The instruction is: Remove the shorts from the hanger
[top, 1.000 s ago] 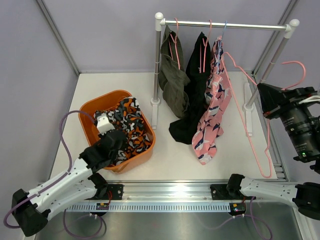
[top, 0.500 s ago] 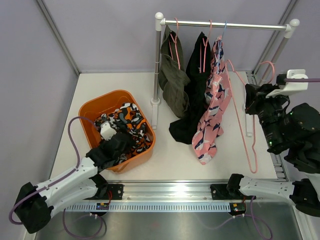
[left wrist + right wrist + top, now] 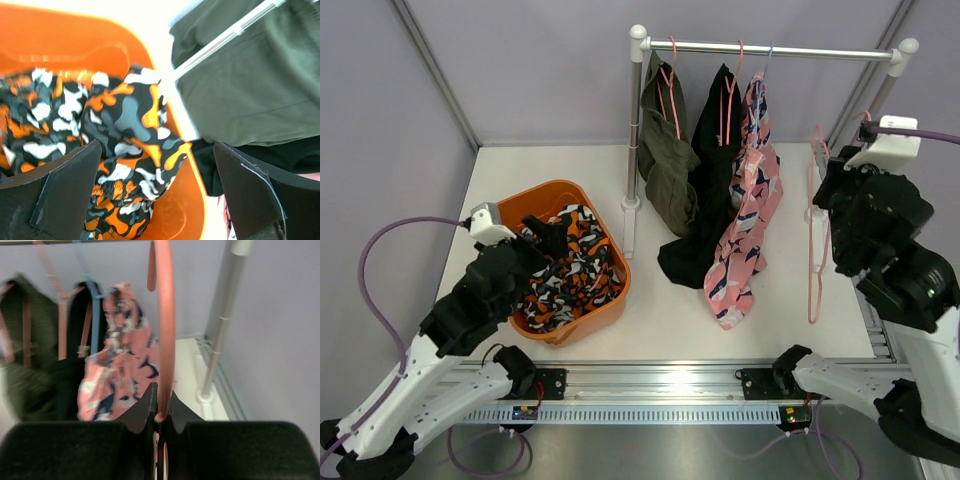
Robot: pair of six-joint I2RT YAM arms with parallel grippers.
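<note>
The camouflage shorts [image 3: 572,268] lie loose in the orange basket [image 3: 525,205]. My left gripper [image 3: 542,238] hovers open over the basket's left side with nothing in it. The left wrist view shows these shorts [image 3: 120,135] below and between my wide-apart fingers [image 3: 65,195]. Olive shorts [image 3: 667,165], black shorts [image 3: 705,205] and pink patterned shorts [image 3: 745,230] hang on hangers from the rack rail [image 3: 770,49]. My right gripper [image 3: 828,185] is shut on a bare pink hanger [image 3: 815,250] by the rack's right post. The right wrist view shows the hanger [image 3: 165,325] pinched in my gripper [image 3: 161,412].
The rack's left post [image 3: 634,130] stands just right of the basket. Its right post [image 3: 880,100] and foot bar are beside my right arm. Grey walls enclose the white table [image 3: 660,320]. A metal rail [image 3: 660,385] runs along the near edge.
My left gripper has opened, let the camouflage shorts drop into the basket and risen. My right arm has swung the bare hanger upright, closer to the rack.
</note>
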